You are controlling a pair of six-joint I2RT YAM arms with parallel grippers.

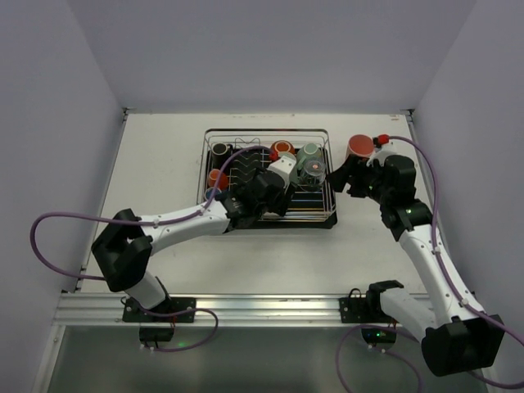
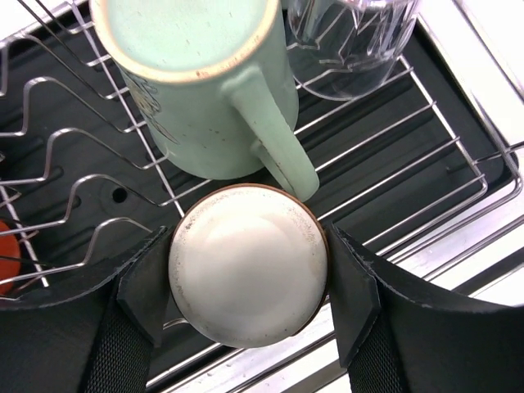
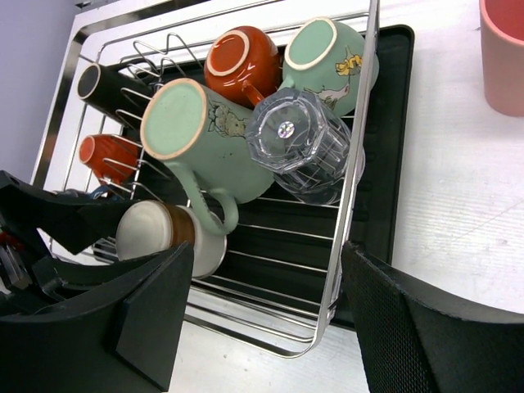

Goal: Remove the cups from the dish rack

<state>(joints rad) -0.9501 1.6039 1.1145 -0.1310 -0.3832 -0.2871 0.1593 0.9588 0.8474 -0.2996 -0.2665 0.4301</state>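
The left claw [image 2: 248, 282] pinches the upturned cream ceramic cup [image 2: 246, 254] by its sides at the near edge of the silver wire dish rack [image 3: 360, 123], mid-counter. The cup probably sits bottom-up to drain. The right claw [image 3: 266, 282] hangs wide and empty beside the rack. A mint-green ceramic mug [image 3: 332, 53] bears a cartoon print; no writing is readable.

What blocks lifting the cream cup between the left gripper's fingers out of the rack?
The mint-green mug lies with its handle end against the cream cup at its far rim, so a lift may nudge it. Nothing else visible blocks the way.
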